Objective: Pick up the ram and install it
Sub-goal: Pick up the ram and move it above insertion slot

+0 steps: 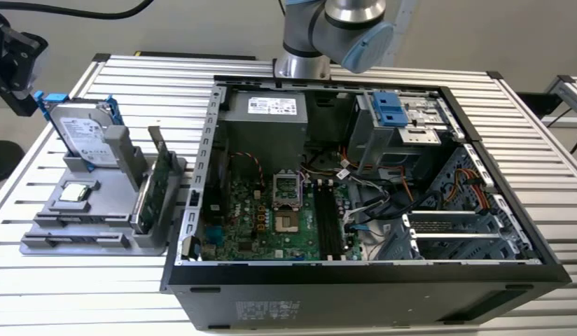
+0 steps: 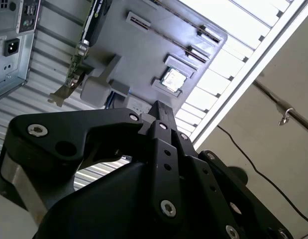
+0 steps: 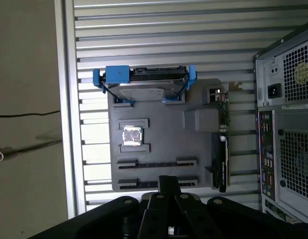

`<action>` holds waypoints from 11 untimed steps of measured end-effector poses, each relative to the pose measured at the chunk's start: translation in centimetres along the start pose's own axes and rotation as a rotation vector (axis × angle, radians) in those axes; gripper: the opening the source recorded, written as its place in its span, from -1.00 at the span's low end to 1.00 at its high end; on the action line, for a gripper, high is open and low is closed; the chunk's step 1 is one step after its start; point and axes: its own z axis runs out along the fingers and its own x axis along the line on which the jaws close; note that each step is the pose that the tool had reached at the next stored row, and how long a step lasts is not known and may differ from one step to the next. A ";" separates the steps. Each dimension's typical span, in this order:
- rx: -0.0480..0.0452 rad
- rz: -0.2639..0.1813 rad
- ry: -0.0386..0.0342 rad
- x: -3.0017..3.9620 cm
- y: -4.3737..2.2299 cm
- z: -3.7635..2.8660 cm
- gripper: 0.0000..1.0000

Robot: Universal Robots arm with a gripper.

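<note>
A slatted aluminium worktop (image 1: 101,294) carries everything. An open computer case (image 1: 363,301) lies on its side over the middle, motherboard (image 1: 260,224) facing up. A grey holder (image 1: 45,210) sits close to the worktop's edge at the exterior view's left, just beside the case. A second slatted table (image 1: 573,87) stands beyond the edge at the exterior view's right. Past the worktop's rim the first wrist view shows pale floor (image 3: 29,99) with a thin black cable (image 3: 24,114) across it.

On the holder, a silver hard drive (image 1: 83,133) in blue rails stands upright at one end. A green card (image 1: 156,182) stands on edge along the side nearest the case, and a small square processor chip (image 1: 75,192) lies flat in a pocket near the middle. Two long narrow slots (image 3: 156,163) run along the holder's end farthest from the drive.

My arm (image 1: 340,31) rises behind the case's far edge. My gripper (image 3: 168,183) hangs over the holder, clear of it. In the first wrist view its tips line up with the outer slot. In both wrist views the fingers (image 2: 161,108) meet in one dark block, closed together, with nothing showing between or beyond them.

The ram is not in my grasp. Each holder slot shows only a thin dark line from above, and I cannot tell whether either line is the stick on edge — nor can I pick it out among the dark sockets on the motherboard
</note>
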 end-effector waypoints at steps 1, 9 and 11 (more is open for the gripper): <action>0.0000 0.000 0.0000 0.00 0.00 0.00 -1.00; 0.0011 -0.006 0.0002 0.00 -0.01 0.00 -1.00; 0.0017 -0.011 0.0004 -0.01 -0.01 0.00 -1.00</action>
